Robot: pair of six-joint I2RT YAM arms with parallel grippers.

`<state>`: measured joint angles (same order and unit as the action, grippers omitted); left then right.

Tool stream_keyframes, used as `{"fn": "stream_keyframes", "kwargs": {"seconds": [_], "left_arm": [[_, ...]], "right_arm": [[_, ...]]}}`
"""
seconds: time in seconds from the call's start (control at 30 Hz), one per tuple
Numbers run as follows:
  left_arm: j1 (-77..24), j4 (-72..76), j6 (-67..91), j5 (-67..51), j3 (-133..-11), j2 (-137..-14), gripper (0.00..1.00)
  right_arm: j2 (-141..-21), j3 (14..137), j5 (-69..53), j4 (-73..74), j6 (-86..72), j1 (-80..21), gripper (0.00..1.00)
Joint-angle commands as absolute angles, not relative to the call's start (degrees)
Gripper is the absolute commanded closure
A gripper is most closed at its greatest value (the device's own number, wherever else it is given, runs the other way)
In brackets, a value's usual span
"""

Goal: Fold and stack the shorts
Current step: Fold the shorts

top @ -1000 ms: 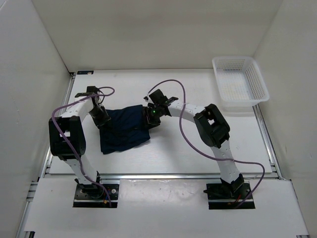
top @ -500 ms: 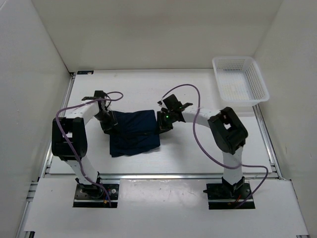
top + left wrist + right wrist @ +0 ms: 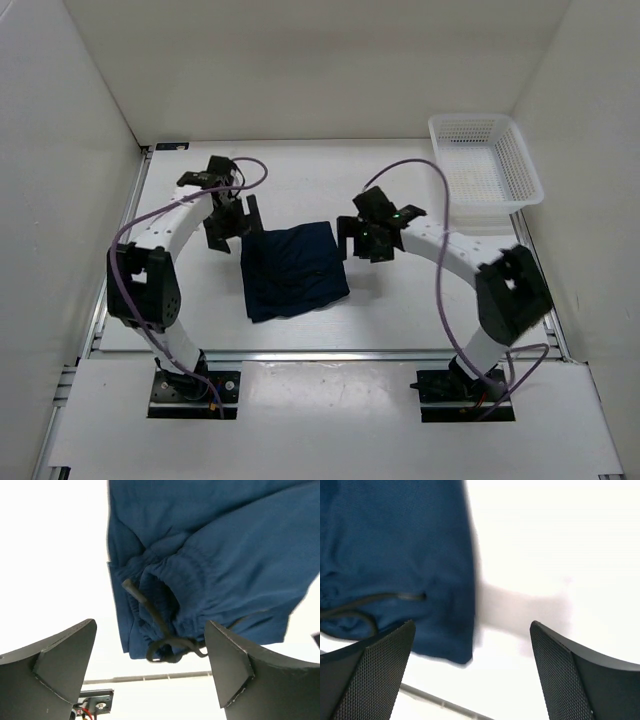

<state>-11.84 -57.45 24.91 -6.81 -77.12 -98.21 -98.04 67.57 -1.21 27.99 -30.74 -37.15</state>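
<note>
The dark navy shorts (image 3: pixel 292 270) lie folded into a compact rectangle on the white table, between the two arms. In the left wrist view the shorts (image 3: pixel 210 560) show their gathered waistband and a black drawstring (image 3: pixel 165 640). My left gripper (image 3: pixel 232 218) hovers just off the fabric's upper left corner, open and empty; its jaws (image 3: pixel 150 680) stand wide apart. My right gripper (image 3: pixel 362 238) sits just right of the fabric's upper right corner, also open with nothing in it. In the right wrist view the shorts (image 3: pixel 395 555) fill the left side, and the gripper (image 3: pixel 472 675) is over bare table.
A white mesh basket (image 3: pixel 487 172) stands at the back right corner of the table. White walls enclose the table on three sides. A metal rail (image 3: pixel 320 353) runs along the near edge, with both arm bases below it.
Both grippers have let go of the shorts and opened wide. The shorts have slid to the right with the arms. Both grippers have drawn back from the cloth's top corners.
</note>
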Motion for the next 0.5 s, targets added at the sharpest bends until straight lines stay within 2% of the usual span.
{"fn": "stream_keyframes", "kwargs": {"seconds": [0.0,0.13,0.23,0.47], "left_arm": [[-11.6,-64.0,24.8,0.0,-84.3,-90.3,0.00],[-11.0,-66.7,24.3,3.6,-91.3,-83.8,0.00],[-11.0,-64.1,25.0,6.2,-92.1,-75.1,0.00],[-10.5,-57.7,26.8,7.6,-81.4,-56.6,0.00]], "right_arm": [[-84.4,68.0,13.9,34.5,-31.1,-37.1,0.00],[-73.4,66.6,22.0,40.1,-32.8,-36.4,0.00],[-65.4,66.0,27.1,44.4,-32.8,-34.9,0.00],[-50.5,62.1,36.9,53.3,-35.1,-34.3,0.00]]}}
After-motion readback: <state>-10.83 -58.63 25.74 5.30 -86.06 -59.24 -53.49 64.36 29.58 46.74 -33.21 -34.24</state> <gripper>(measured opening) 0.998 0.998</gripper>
